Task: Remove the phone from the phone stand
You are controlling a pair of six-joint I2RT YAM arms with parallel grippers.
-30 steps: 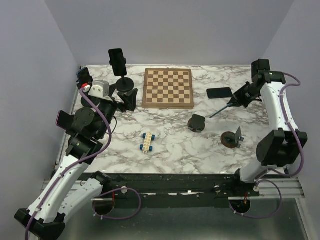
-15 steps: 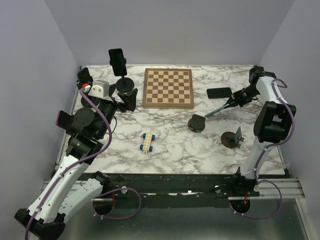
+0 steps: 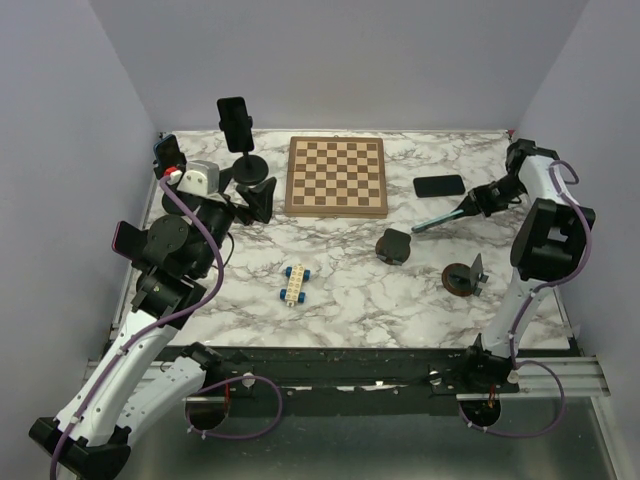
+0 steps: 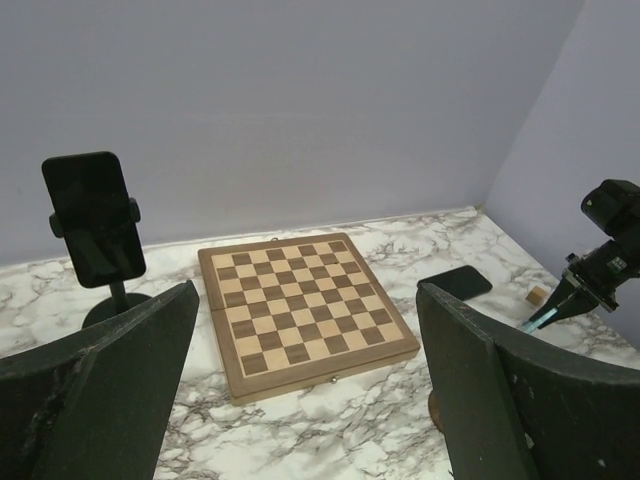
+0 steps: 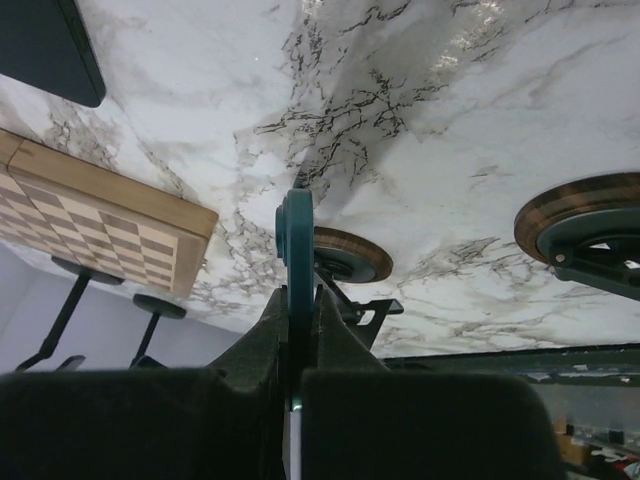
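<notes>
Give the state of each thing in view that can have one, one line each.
phone in the tall stand: clamped upright, not yet removed
tall stand: upright, occupied
second phone: lying flat, screen dark
chessboard: lying flat, no pieces on it
centre small stand: empty
right small stand: empty
left gripper: open, empty
right gripper: shut, holding a thin teal phone

Back left: phone (image 3: 234, 118) upright in the phone stand (image 3: 248, 166) — left gripper (image 3: 257, 201) just on its near side, spread wide. Opposite, right gripper (image 3: 421, 227) pinched shut, near a second phone (image 3: 440, 185) flat beside the chessboard (image 3: 337, 176).
</notes>
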